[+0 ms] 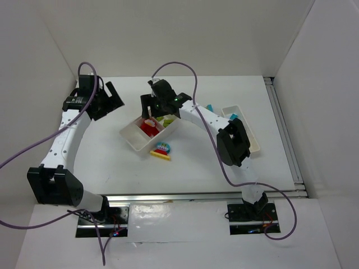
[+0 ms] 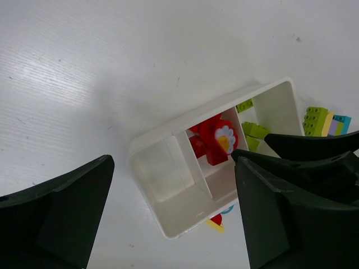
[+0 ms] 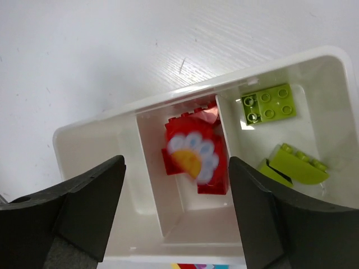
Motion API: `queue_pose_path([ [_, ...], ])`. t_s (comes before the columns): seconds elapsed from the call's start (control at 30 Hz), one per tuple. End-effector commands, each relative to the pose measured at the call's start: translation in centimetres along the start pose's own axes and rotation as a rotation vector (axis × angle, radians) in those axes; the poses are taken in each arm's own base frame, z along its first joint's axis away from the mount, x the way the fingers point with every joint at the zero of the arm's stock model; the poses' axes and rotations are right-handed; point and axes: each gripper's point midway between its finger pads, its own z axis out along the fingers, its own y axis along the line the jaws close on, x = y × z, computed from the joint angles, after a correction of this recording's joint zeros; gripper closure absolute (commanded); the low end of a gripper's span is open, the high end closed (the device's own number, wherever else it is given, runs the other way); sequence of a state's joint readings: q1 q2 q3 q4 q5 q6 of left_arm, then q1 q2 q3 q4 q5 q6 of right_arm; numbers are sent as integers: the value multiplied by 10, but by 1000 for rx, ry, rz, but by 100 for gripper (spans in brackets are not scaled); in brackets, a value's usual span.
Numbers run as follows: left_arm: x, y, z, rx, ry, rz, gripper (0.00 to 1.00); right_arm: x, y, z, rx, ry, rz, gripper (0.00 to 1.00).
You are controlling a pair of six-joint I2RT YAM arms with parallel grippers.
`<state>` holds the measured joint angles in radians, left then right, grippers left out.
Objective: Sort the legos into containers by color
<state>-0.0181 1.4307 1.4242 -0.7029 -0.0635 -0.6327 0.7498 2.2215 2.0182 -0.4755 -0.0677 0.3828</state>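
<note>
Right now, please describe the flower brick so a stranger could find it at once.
Find the wide white tray at mid-table. Look in its middle compartment, beside the one holding green bricks. The brick is red and alone bears a white-petalled flower.

A white desk (image 1: 112, 168) fills the middle of the top view, boxed in by plain white panels: a back wall (image 1: 185, 33) across the top of the frame, a left wall (image 1: 28, 84) slanting down the left side and a right wall (image 1: 331, 84) down the right. A silver side rail (image 1: 284, 129) runs along the desk's right edge and a front rail (image 1: 185, 196) along its near edge, with a white ledge (image 1: 179, 241) below it at the bottom. The light is soft and even, shadows on the desk are blurred, and close up the surface shows fine parallel streaks and a small dark scratch (image 3: 183, 64).
</note>
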Motion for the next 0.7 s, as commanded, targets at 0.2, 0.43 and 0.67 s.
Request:
queue_pose_path([
  [0.2, -22, -17, -21, 91, -73, 22, 0, -40, -2, -58, 84, -136, -25, 36],
  [0.43, 58, -77, -7, 264, 91, 274, 16, -33, -95, -154, 317, -314, 163, 94],
  [0.67, 201, -119, -4, 293, 310, 654, 23, 22, -176, -214, 519, -272, 293, 73],
])
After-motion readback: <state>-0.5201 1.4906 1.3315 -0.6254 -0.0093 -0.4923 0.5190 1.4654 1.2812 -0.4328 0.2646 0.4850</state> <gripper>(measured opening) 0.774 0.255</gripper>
